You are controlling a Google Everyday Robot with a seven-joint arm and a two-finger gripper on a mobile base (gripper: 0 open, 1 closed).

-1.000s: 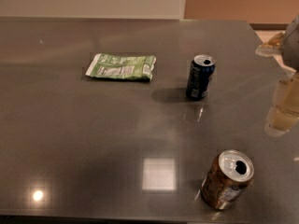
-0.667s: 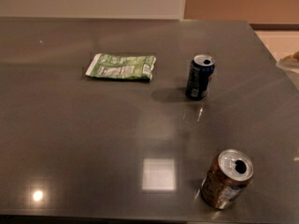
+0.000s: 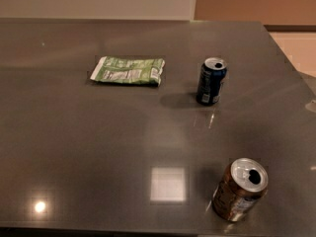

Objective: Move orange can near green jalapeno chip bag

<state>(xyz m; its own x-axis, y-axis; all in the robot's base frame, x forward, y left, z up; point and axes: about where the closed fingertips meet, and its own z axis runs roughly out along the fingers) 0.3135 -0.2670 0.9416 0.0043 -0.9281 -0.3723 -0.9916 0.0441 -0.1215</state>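
The orange can [image 3: 240, 189] stands upright near the table's front right edge, its silver top open. The green jalapeno chip bag [image 3: 127, 70] lies flat toward the back, left of centre, far from the orange can. The gripper is out of view in the camera view; no part of the arm shows.
A dark blue can [image 3: 211, 81] stands upright to the right of the chip bag. The dark grey table [image 3: 74, 147] shows bright light reflections near the front. The table's right edge runs diagonally at the far right, with pale floor beyond.
The pale gripper part seen at the right edge a second ago has moved out of view. The cans and the bag have not moved.
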